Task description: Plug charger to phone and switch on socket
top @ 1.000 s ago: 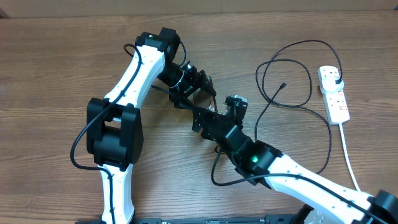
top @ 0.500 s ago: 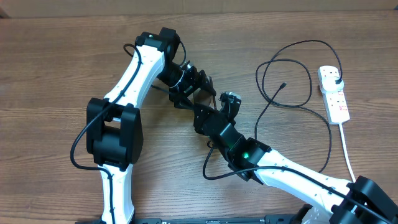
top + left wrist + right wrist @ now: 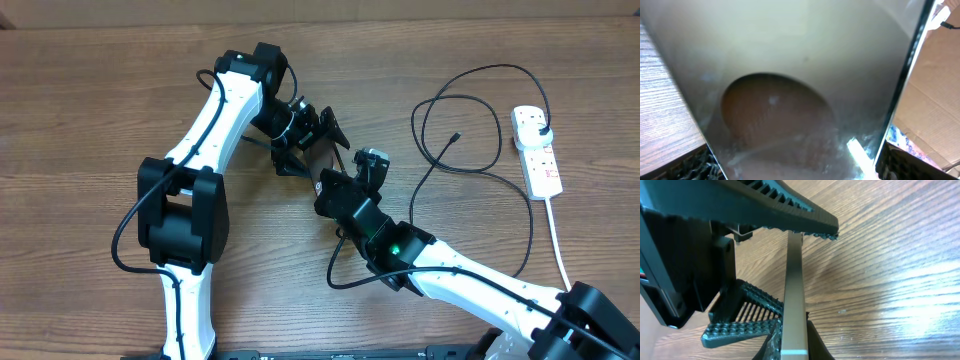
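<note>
1. The right gripper is pinching the phone, its jaws closed tight on the thin slab, near the middle of the tabletop.
2. The phone is showing only its narrow edge to the right wrist camera. Its reflective face, with a brownish oval, is filling the left wrist view.
3. The left gripper is standing wide, with one finger on each side of the phone. Whether its pads are touching the slab cannot be told.
4. The charger is lying in loose loops on the right part of the tabletop, well apart from the phone. Its connector tip is lying free inside a loop, and its black plug is sitting in the socket.
5. The socket is lying near the right edge, with its white cord trailing toward the near side. The switch positions are too small to read.
</note>
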